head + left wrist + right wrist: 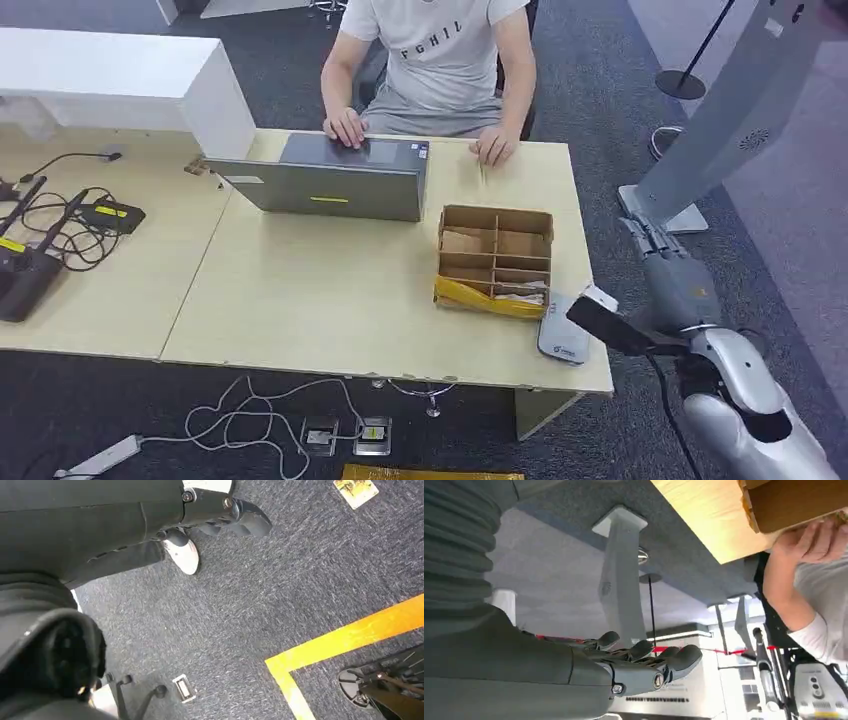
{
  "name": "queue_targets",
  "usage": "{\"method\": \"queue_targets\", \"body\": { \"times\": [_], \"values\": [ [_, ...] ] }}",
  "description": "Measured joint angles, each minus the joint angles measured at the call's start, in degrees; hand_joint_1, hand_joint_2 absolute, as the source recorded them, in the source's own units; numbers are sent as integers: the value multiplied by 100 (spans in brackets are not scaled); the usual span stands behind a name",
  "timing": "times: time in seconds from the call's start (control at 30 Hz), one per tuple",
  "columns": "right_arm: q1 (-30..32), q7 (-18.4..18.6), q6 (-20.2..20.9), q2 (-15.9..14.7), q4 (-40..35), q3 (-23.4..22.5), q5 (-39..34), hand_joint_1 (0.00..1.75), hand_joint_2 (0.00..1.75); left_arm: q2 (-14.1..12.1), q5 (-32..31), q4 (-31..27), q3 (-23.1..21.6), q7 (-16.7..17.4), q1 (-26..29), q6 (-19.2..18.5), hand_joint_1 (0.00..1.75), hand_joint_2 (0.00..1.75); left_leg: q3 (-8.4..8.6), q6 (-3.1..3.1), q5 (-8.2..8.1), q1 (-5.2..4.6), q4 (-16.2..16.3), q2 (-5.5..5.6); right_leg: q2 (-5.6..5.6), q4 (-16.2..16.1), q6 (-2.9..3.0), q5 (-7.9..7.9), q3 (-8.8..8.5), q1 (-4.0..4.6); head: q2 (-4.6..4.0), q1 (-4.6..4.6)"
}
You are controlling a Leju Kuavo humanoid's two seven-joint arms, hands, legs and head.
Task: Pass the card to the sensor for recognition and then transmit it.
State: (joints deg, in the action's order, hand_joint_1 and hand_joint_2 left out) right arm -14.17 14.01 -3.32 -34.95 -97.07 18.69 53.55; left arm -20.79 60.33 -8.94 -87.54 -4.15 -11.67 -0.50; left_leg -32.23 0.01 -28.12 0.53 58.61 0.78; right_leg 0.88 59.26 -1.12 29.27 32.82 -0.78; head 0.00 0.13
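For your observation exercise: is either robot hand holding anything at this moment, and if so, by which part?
Nothing is held. The right hand is beside the table with fingers extended and empty; the left hand hangs over the grey carpet, also empty.

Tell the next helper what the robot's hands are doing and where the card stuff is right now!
Right hand: raised off the table's right edge, fingers apart, holding nothing.
Left hand: hanging low over the carpet, holding nothing.
Cardboard box with dividers sits near the table's right end; yellow tape is stuck along its front.
Grey sensor lies flat at the table's front right corner.
Done: nothing visible; no card picked up.
Left: take a card, show it to the sensor, hand it on.
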Motion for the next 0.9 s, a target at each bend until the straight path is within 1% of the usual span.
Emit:
{"method": "queue_targets", "body": {
  "times": [0.17, 0.33, 0.5, 0.9],
  "values": [
    [18, -18, 2, 142, 26, 118, -22, 0, 175, 4, -22, 0, 0, 7, -9, 2, 0, 0, 1, 0, 1, 1, 0, 0, -1, 1, 0, 0, -1, 1, 0, 2],
    [6, 61, -20, 312, 114, 258, -207, 0, 175, 39, -46, 0, 0, 7, -13, 28, 0, 0, -1, 0, 1, 1, 0, 0, 0, 2, 0, 0, -1, 1, 0, 0],
    [-163, 61, -195, 516, 451, 385, -223, 0, 175, 52, -68, 0, 0, 7, -22, 39, 0, 0, -2, 0, 1, 1, 0, 0, -1, 1, 0, 0, -1, 1, 0, 2],
    [-405, 83, -219, 944, 1001, 599, -122, 0, 175, 70, -85, 0, 0, 7, -30, 13, 0, 0, -2, 0, 1, 1, 0, 1, 0, 2, 0, 0, -1, 1, 0, 2]
  ]
}}
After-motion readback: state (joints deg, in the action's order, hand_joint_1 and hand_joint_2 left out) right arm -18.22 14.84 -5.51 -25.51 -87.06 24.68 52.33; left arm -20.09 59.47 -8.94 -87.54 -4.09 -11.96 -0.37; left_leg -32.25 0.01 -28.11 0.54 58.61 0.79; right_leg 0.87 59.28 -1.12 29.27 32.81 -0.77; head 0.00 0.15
